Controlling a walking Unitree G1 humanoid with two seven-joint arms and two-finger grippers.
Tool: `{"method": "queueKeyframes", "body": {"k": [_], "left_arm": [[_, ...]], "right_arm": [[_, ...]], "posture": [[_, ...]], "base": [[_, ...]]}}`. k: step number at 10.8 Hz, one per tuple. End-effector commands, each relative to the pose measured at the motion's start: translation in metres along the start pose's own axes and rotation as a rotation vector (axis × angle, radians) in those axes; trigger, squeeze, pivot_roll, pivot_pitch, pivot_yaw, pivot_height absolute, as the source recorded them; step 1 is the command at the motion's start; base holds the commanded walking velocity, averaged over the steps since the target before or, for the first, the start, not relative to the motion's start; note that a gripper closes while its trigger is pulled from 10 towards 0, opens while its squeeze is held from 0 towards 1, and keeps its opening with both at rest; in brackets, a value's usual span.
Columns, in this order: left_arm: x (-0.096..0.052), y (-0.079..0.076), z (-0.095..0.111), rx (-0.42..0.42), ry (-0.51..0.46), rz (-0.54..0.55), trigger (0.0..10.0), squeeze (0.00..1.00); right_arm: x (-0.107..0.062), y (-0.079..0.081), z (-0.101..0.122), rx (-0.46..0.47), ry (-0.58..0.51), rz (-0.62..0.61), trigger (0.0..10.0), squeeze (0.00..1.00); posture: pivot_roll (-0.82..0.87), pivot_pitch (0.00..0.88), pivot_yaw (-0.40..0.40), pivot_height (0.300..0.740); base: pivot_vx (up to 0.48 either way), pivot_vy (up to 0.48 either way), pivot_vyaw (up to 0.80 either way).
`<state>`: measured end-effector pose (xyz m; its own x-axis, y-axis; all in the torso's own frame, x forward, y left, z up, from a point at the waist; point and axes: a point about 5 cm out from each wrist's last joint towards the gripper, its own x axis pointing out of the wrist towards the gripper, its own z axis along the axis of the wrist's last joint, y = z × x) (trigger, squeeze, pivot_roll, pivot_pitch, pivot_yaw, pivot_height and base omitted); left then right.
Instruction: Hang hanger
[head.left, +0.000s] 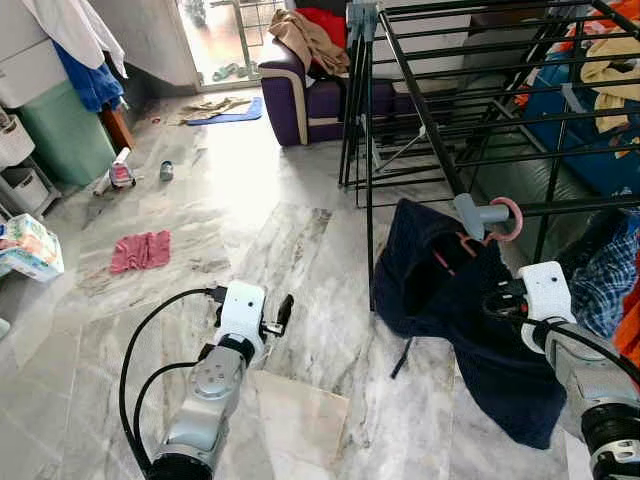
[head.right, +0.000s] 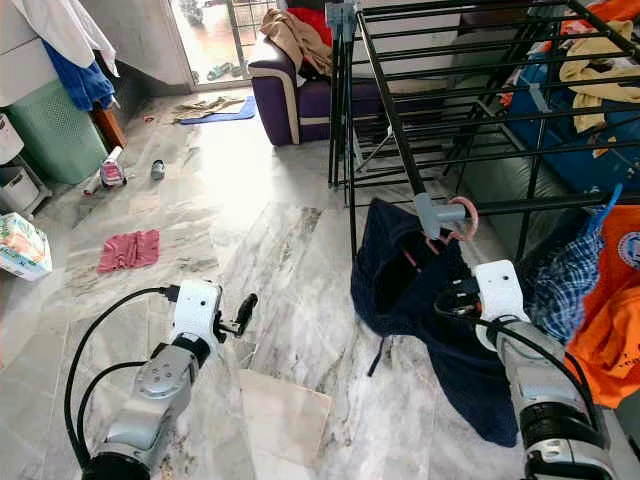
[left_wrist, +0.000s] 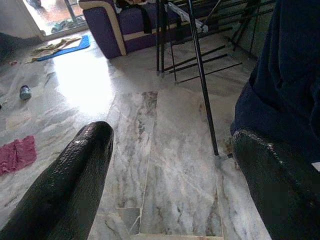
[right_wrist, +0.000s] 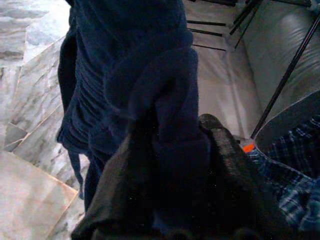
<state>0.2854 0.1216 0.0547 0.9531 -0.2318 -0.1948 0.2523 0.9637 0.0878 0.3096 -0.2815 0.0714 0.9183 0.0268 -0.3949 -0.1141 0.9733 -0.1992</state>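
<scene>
Right wrist view shows the right gripper (right_wrist: 172, 165) with fingers clamped on a navy garment (head.left: 470, 320) hanging from a pink hanger (head.left: 505, 218). Left gripper (head.left: 283, 312), at 7 o'clock, gapes wide, holding nothing.

Grey-veined marble floor (head.left: 300, 250) with red cloth (head.left: 140, 250), blue mat (head.left: 228, 113), purple sofa (head.left: 310, 95)

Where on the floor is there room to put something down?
The marble floor is bare between the pink cloth and the drying rack, and again ahead of the left gripper. It gets crowded on the right, where the dark blue garment hangs from the rack with clothes packed beside it.
</scene>
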Motion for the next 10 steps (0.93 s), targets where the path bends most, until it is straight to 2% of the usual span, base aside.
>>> {"method": "queueKeyframes", "body": {"k": [1,6,8,10], "left_arm": [[-0.002,0.003,-0.007,0.017,0.035,-0.004,10.0,0.00],[-0.003,0.002,-0.008,0.018,0.044,-0.002,10.0,0.00],[-0.002,0.000,-0.009,0.019,0.050,-0.004,10.0,0.00],[-0.001,-0.002,-0.010,0.019,0.053,-0.007,10.0,0.00]], "right_arm": [[-0.001,-0.001,-0.003,0.023,0.015,0.008,0.0,0.00],[-0.004,0.011,-0.019,0.030,0.045,0.023,0.0,0.00],[-0.006,0.011,-0.022,0.008,0.057,0.004,0.0,0.00],[-0.006,0.007,-0.019,-0.004,0.025,-0.050,0.0,0.00]], "posture": [[-0.11,0.000,0.089,0.740],[-0.11,0.000,0.089,0.740],[-0.11,0.000,0.089,0.740],[-0.12,0.000,0.083,0.740]], "base": [[0.000,0.000,0.00],[0.000,0.000,0.00],[0.000,0.000,0.00],[0.000,0.000,0.00]]}}
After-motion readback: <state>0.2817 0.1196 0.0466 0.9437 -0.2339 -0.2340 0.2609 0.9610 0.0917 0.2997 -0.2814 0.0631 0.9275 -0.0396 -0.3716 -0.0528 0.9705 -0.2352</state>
